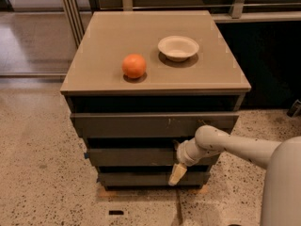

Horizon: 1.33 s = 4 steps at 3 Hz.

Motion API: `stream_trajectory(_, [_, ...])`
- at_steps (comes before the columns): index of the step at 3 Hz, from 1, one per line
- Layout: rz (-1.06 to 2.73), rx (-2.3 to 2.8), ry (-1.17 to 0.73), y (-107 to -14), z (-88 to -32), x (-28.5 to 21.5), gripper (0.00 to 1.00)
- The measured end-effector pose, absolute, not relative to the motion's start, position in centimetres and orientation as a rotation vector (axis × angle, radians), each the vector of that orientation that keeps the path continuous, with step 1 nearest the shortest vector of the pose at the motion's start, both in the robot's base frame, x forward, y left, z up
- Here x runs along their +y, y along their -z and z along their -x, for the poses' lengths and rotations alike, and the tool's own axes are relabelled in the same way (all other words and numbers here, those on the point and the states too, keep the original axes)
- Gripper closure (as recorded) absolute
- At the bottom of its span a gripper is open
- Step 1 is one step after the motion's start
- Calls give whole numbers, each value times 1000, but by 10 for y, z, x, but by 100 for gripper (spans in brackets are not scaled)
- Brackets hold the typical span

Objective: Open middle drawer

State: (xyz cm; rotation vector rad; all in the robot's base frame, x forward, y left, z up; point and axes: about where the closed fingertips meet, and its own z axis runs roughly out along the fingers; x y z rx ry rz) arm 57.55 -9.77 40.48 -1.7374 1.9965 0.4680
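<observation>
The middle drawer [136,157] is a plain dark grey-brown front with a small blue tab [86,155] at its left end. It sits between the wider scratched top front [150,125] and the shorter bottom front [141,178]. My gripper [178,167] is at the middle drawer's front face, right of its centre, and reaches in from the right on a pale arm [235,147]. Its pale tip hangs down over the gap above the bottom front. Where it touches the drawer is hidden by the wrist.
An orange [134,66] and a white bowl [178,47] sit on the cabinet top [103,41]. The cabinet stands on a speckled floor [37,173]. A dark counter base [268,60] is at the right and metal door rails [70,13] at the back left.
</observation>
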Motion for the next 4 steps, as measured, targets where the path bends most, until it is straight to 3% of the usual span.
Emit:
stream_trajectory(2, [1785,2055,-519,-428,-535,-92,0])
stream_trajectory(4, [1863,2146,-693,-432,-482,-93,0])
